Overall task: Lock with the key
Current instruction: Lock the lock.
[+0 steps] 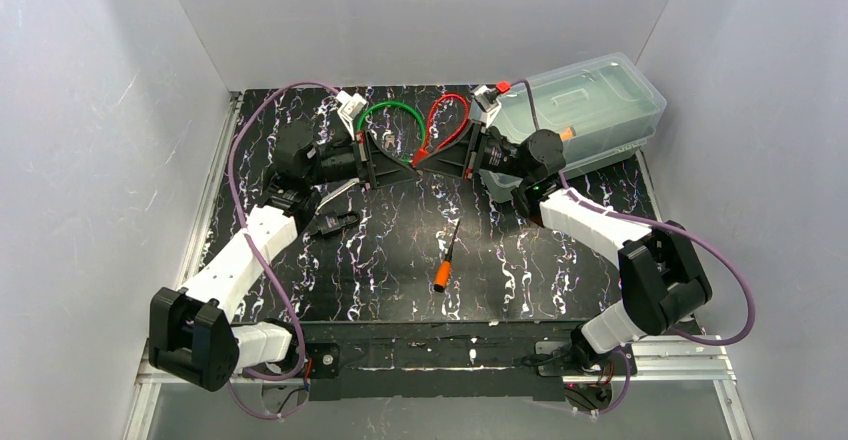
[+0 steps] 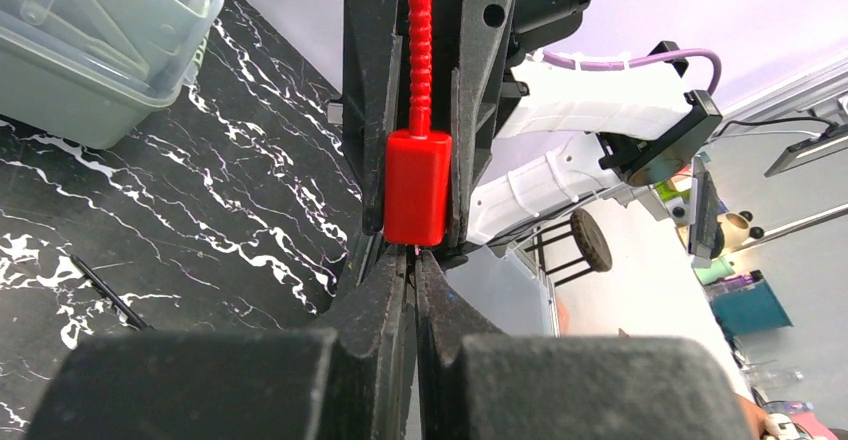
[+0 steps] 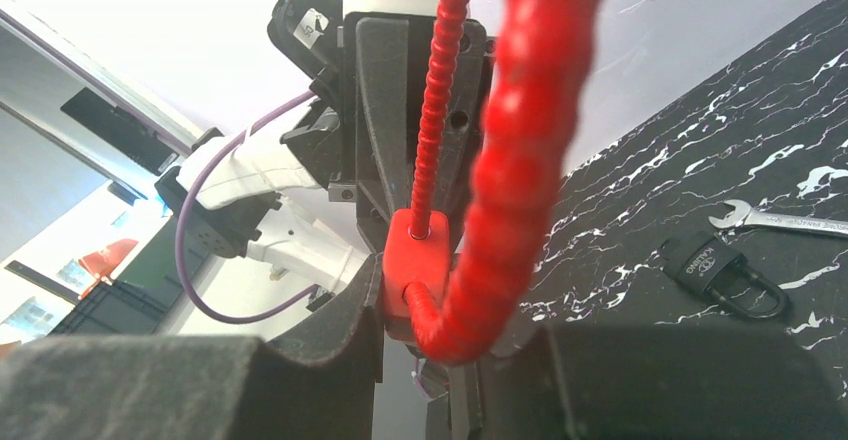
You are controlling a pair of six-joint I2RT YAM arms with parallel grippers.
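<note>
R end effector [image 3: 425, 310] clamps the red cable lock [image 2: 417, 185] by its body; L end effector [image 2: 412, 265] pinched shut, tips just under it.

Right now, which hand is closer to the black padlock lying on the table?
Left. The left hand hangs just beyond and right of the black padlock; the right hand, clamped on the red cable lock, faces it from the other side, farther off.

Screwdriver [image 1: 447, 257] lies before cable lock [image 1: 421, 157], right of padlock [image 1: 333, 223].
</note>
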